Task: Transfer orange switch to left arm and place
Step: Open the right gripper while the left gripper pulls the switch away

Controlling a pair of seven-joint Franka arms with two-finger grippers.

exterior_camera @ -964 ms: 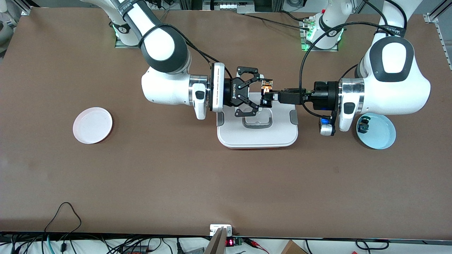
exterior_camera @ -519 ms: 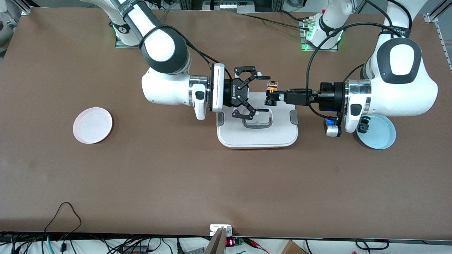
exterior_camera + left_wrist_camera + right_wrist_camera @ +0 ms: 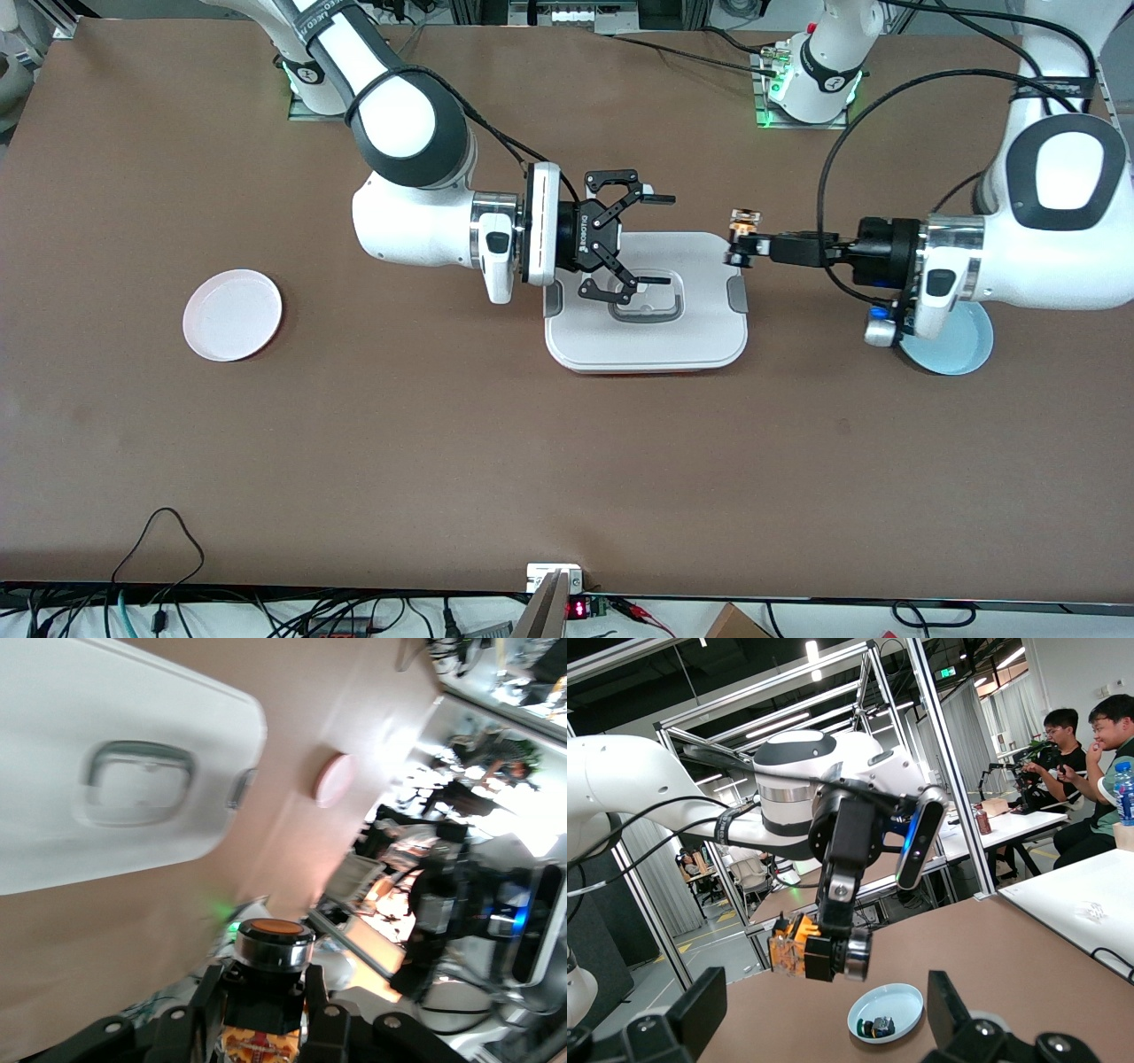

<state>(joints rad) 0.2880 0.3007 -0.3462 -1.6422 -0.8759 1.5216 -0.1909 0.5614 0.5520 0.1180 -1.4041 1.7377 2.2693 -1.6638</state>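
Table (image 3: 443, 425): brown surface, both arms reaching in toward the middle.

Box (image 3: 691, 332): white, rounded-rectangular lid with grey side clips and a grey-outlined recessed handle, reddish base edge visible at its side nearer the front camera. Taken as the landmark below. Also seen in the left wrist view (image 3: 106, 744).

Right arm (image 3: 407, 168): wrist horizontal; right gripper (image 3: 651, 239) is over the box at the end toward the right arm, fingers spread wide, nothing between them.

Left arm (image 3: 1036, 230): wrist horizontal; left gripper (image 3: 740, 239) sits just off the box's corner at the left arm's end, over the table, fingers pinched on the orange switch (image 3: 744, 218).

Blue plate (image 3: 961, 350): on the table well apart from the box toward the left arm's end, partly under the left wrist. In the right wrist view it holds a small dark component (image 3: 875, 1026).

Pink plate (image 3: 232, 315): well apart from the box toward the right arm's end.

Orange switch, close look: black body, silver ring, flat orange cap (image 3: 273, 928); amber-orange base shows in the right wrist view (image 3: 799, 955). Off the table, clear of the box.
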